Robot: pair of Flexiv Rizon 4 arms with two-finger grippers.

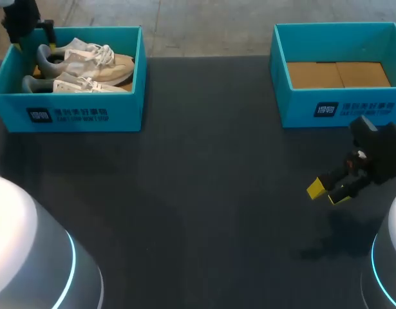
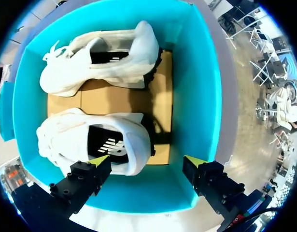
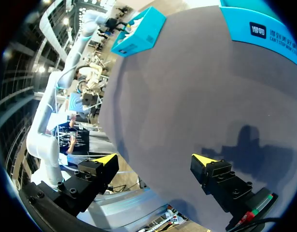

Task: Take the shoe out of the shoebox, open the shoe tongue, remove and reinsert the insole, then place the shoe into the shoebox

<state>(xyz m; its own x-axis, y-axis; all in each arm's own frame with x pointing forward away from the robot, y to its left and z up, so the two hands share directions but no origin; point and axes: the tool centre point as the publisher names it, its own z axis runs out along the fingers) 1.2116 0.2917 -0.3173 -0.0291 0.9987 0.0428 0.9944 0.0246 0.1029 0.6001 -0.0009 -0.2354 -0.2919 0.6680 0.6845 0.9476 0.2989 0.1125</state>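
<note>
**Both arms at the bench, shoes in the box**

In the upper left of the head view sits a teal cardboard shoebox, rectangular and open-topped, with a brown corrugated floor. Two pale shoes lie in it side by side on their soles. In my left wrist view, one shoe lies just ahead of the fingers, showing its dark insole through a rounded collar. The other shoe lies beyond it, laces bunched at the toe end. My left gripper hangs above the box with its fingers wide apart. One yellow tip is over the nearer shoe's collar and the other over the smooth teal wall, and I see nothing clamped.

A second shoebox sits at the upper right of the head view, holding only its flat cardboard floor. My right gripper is at the lower right, above the matte dark bench, with its fingers also apart and holding nothing.
</note>
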